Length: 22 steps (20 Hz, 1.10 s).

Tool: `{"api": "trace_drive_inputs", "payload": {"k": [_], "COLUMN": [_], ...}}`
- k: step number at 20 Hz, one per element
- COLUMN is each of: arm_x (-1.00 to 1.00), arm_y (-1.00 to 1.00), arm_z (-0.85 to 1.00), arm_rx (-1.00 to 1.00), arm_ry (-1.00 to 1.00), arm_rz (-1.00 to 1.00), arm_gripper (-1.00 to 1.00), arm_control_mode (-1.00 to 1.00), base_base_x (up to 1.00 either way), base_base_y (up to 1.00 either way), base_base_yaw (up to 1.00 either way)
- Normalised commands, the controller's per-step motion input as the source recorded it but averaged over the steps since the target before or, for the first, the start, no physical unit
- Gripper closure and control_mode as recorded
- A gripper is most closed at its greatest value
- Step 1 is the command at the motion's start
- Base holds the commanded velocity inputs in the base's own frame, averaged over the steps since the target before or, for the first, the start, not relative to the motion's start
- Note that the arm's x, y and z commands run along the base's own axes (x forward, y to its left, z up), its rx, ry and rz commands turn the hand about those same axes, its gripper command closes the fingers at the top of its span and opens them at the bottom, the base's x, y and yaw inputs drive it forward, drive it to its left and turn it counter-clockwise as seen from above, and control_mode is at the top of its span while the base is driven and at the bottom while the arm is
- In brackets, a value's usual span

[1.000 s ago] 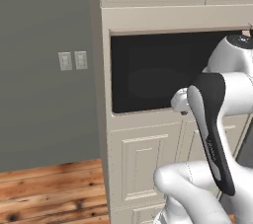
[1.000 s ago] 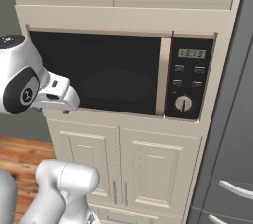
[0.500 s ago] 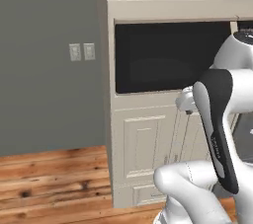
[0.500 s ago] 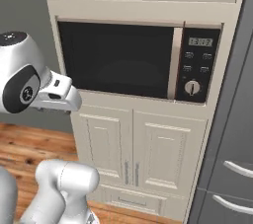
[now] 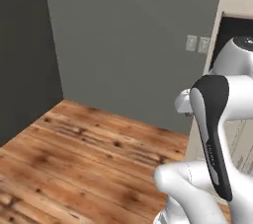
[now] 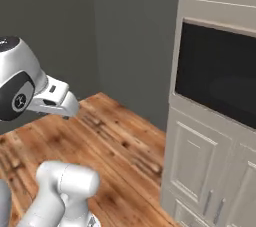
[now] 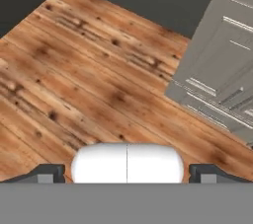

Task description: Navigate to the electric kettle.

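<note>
Where the electric kettle stands cannot be told.

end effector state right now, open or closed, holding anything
End effector: open, its two dark fingertips set wide apart at the bottom of the hand view, nothing held between them, only a white rounded shape and wooden floor in sight.

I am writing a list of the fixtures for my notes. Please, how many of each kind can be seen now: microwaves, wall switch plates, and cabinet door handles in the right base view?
Microwave: 1
Wall switch plates: 0
Cabinet door handles: 2
Total: 3
</note>
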Motion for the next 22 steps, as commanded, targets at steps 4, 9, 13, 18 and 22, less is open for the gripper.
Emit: {"api": "trace_drive_inputs", "payload": {"k": [4,9,13,18,22], "arm_x": [0.0,0.0,0.0,0.0,0.0], "arm_y": [0.0,0.0,0.0,0.0,0.0], "arm_z": [0.0,0.0,0.0,0.0,0.0], "arm_rx": [0.0,0.0,0.0,0.0,0.0], "arm_ry": [0.0,0.0,0.0,0.0,0.0], "arm_rz": [0.0,0.0,0.0,0.0,0.0], "arm_gripper": [-1.0,-1.0,-1.0,-1.0,-1.0], "arm_control_mode": [1.0,1.0,1.0,1.0,1.0], "base_base_x": [-0.22,-0.2,-0.16,-0.16,-0.21], "base_base_y": [0.0,0.0,0.0,0.0,0.0], "base_base_yaw": [1.0,1.0,1.0,1.0,1.0]}}
